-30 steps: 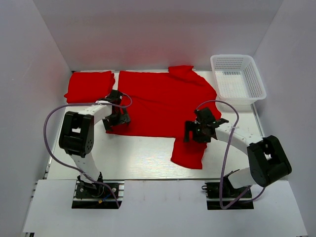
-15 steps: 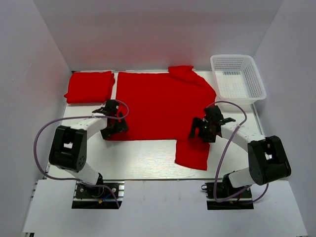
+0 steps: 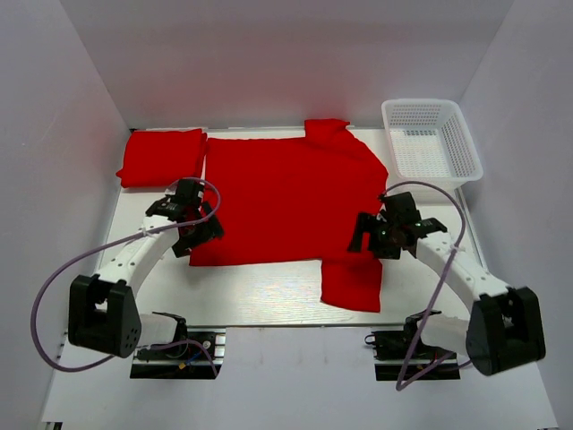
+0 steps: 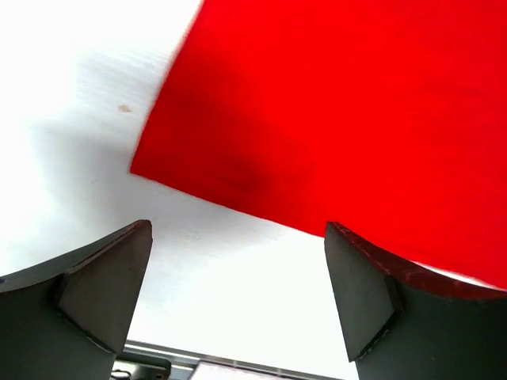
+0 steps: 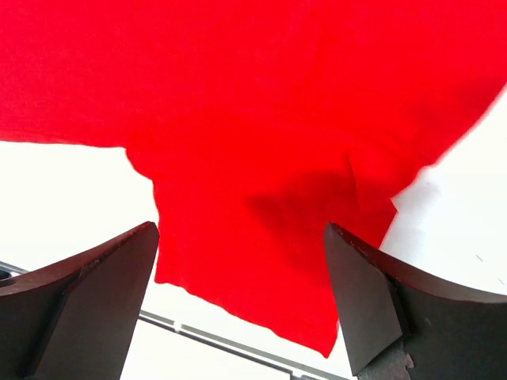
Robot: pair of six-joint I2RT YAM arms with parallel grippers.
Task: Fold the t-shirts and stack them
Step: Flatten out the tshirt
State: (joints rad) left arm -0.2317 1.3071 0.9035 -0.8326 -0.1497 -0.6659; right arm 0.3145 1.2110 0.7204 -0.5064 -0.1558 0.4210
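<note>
A red t-shirt (image 3: 286, 197) lies spread flat on the white table, one sleeve (image 3: 351, 285) pointing to the near edge, the other at the back. A folded red t-shirt (image 3: 161, 157) lies at the back left. My left gripper (image 3: 199, 237) is open and empty, just above the spread shirt's near left corner (image 4: 158, 170). My right gripper (image 3: 372, 240) is open and empty, over the near sleeve (image 5: 269, 261) where it joins the body.
A white mesh basket (image 3: 431, 141) stands at the back right, beside the shirt. The table's near edge with a metal rail (image 5: 214, 344) shows under the right gripper. White walls enclose the table on three sides.
Both arms have drawn back toward their bases and lifted. The spread shirt has shifted a little leftward and lies flatter. Both grippers stay open.
</note>
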